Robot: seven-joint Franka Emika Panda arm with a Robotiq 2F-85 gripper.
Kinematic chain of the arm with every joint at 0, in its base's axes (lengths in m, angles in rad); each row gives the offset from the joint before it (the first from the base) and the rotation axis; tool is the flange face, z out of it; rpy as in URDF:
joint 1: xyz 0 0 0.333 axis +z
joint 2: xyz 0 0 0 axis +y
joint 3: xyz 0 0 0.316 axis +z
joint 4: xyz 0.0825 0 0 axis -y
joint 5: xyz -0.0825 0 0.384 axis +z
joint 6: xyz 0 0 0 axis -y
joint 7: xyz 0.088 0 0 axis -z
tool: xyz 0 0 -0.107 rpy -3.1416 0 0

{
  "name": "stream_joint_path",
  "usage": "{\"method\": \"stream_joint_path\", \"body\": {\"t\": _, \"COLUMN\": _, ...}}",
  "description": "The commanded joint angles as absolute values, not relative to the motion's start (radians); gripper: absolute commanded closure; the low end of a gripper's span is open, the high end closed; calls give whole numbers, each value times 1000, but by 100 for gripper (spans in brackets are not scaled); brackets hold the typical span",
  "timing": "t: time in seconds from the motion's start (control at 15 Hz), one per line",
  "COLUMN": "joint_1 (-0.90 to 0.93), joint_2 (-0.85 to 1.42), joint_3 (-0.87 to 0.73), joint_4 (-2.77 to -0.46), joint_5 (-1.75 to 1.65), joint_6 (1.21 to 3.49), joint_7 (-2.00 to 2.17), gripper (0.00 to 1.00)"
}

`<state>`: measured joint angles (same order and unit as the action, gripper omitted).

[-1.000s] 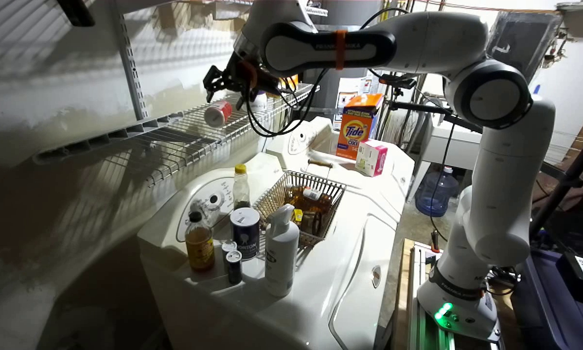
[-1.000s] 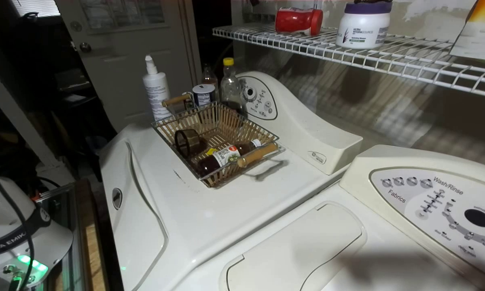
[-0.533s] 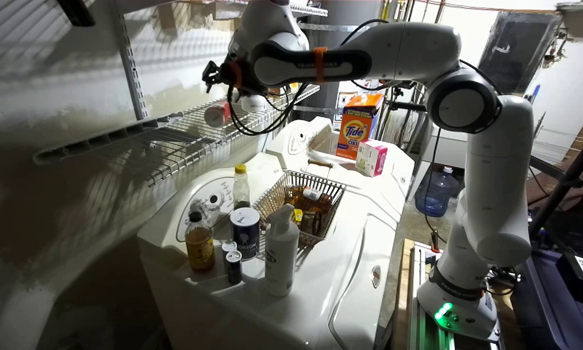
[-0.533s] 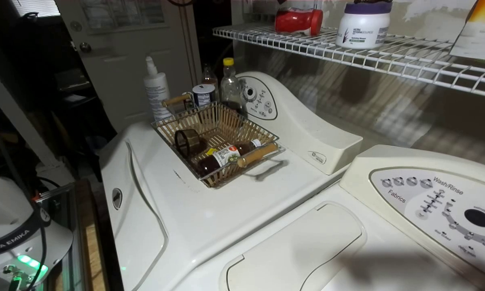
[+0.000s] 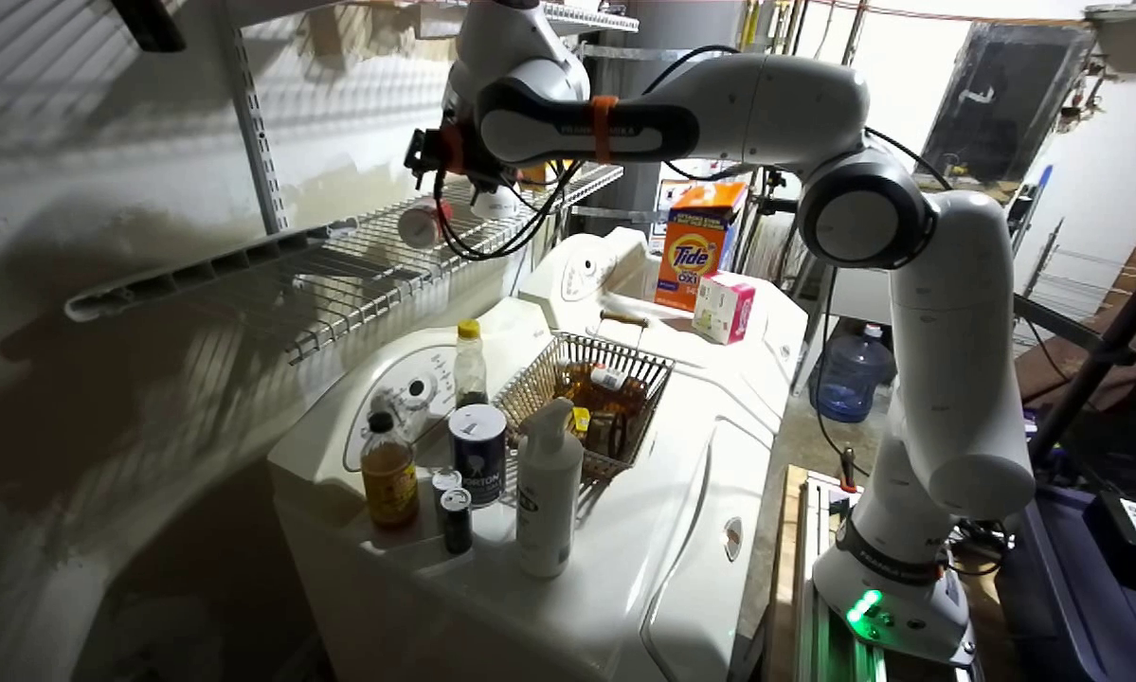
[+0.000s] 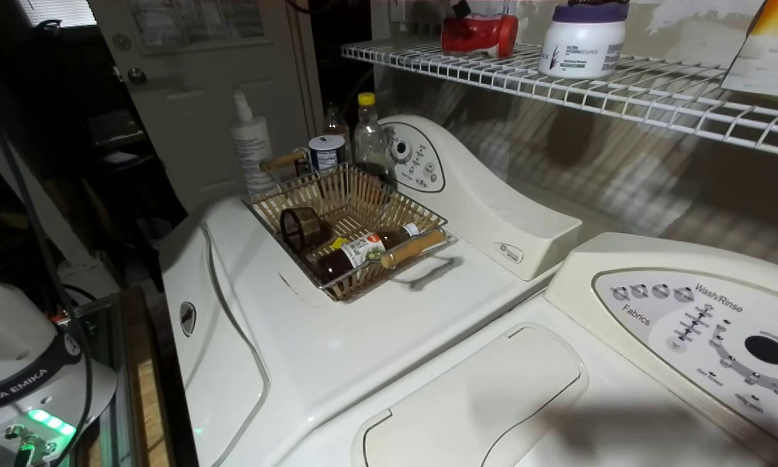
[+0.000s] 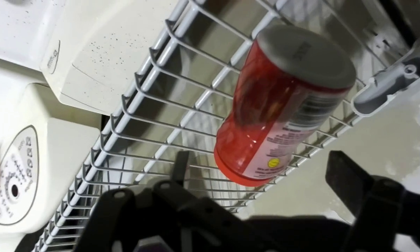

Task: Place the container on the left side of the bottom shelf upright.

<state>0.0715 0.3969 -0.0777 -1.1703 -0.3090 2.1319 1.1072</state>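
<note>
As the waisted, glossy red plastic jar point(image 7: 283, 108) lies on its side on the white wire-grid shelf point(image 6: 505, 81), toward the left end as an exterior view shows it, I hold the black two-fingered gripper point(image 7: 259, 159) close above it, jaws spread wide and grasping nothing. The round body worries me: a nudge from one finger could set it rolling across the wires and over the front edge, onto the white enamelled laundry machine point(image 6: 324, 331) below. Closing off-centre near the red cap, I could let the slick wall slip or swing as it lifts. Standing it up carries its own risk, since the base could perch unevenly on the bars and topple, or a fingertip snag in the open grid. A wide turn might clip the squat white plastic tub with a purple lid point(image 6: 583, 50), near the jar. The jar's flat base looks frosted and pale grey; its wall shines, pinched at the waist, with a whitish printed label point(image 7: 278, 148) down one side. The wires are thin and round, hooked over the front rail.
</note>
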Motion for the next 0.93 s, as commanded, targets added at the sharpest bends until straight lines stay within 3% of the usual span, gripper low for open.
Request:
{"method": "stream_joint_path", "body": {"t": 0.0, "joint_1": 69, "joint_2": 482, "joint_3": -82, "joint_4": -1050, "joint_5": -289, "joint_6": 2081, "joint_7": 1148, "gripper": 0}}
{"method": "stream_joint_path", "body": {"t": 0.67, "joint_1": 47, "joint_2": 593, "joint_3": -81, "joint_4": -937, "joint_5": -280, "joint_6": 2060, "joint_7": 1195, "gripper": 0}}
{"method": "stream_joint_path", "body": {"t": 0.87, "joint_1": 44, "joint_2": 611, "joint_3": -81, "joint_4": -915, "joint_5": -280, "joint_6": 2051, "joint_7": 1201, "gripper": 12}}
